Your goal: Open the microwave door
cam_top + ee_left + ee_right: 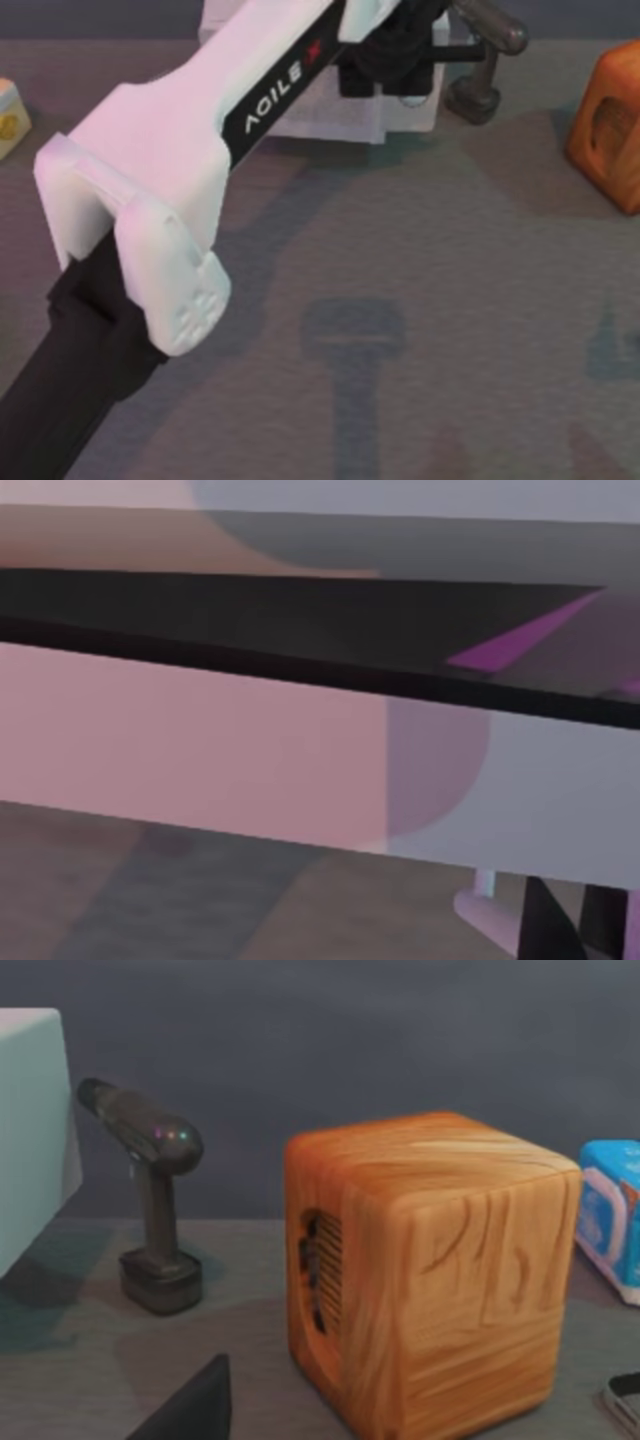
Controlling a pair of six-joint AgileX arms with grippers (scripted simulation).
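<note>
The grey-brown table carries soft shadows, and a dark wall stands behind it. The left arm, white with lettering that reads AGILE X, reaches across to the microwave at the far edge. Whether the left gripper is parted or closed, I cannot tell. Near the microwave stand a drill, an orange wooden box and a blue packet.
</note>
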